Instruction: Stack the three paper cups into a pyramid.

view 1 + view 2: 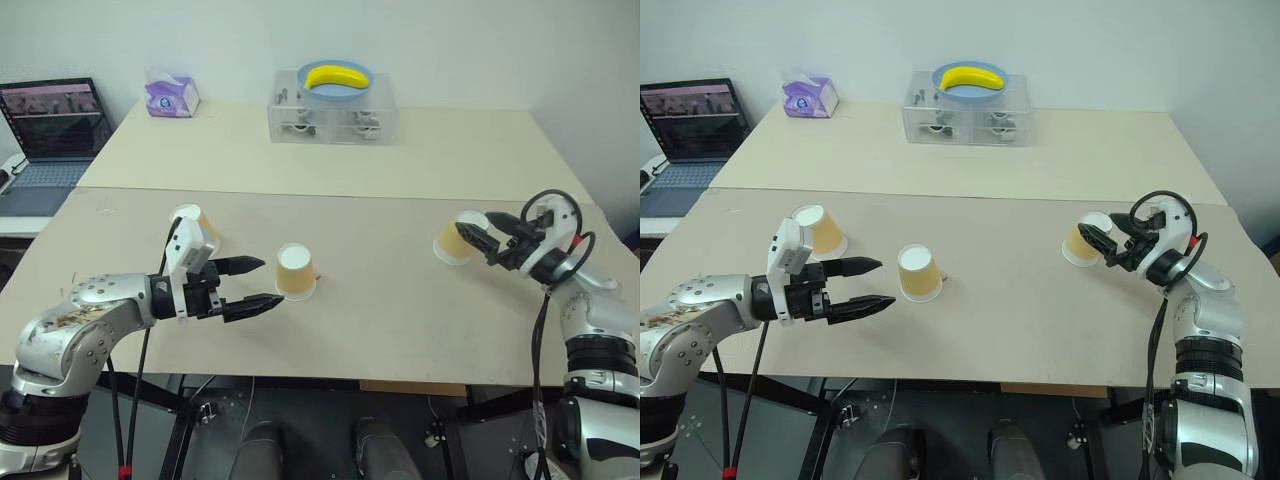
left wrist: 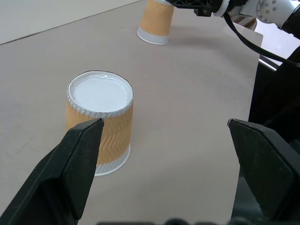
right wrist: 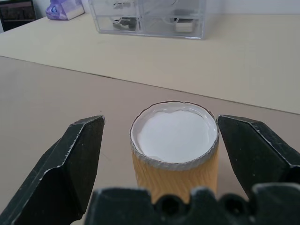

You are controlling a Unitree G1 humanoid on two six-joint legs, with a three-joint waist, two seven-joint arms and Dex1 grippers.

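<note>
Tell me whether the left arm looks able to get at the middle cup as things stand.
Probably yes. The left tool is open and points at the middle cup, which stands upside down on the table just past its fingertips, with nothing between them.

White wall point(image 1: 480, 50), beige tables point(image 1: 420, 160)

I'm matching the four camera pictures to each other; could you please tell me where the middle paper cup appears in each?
Left eye view: middle paper cup, centre, just past the left gripper.
Right eye view: left of centre.
Left wrist view: left half, upside down.
Right wrist view: not in it.
Shared landmark: the right-hand cup by the right gripper.
</note>
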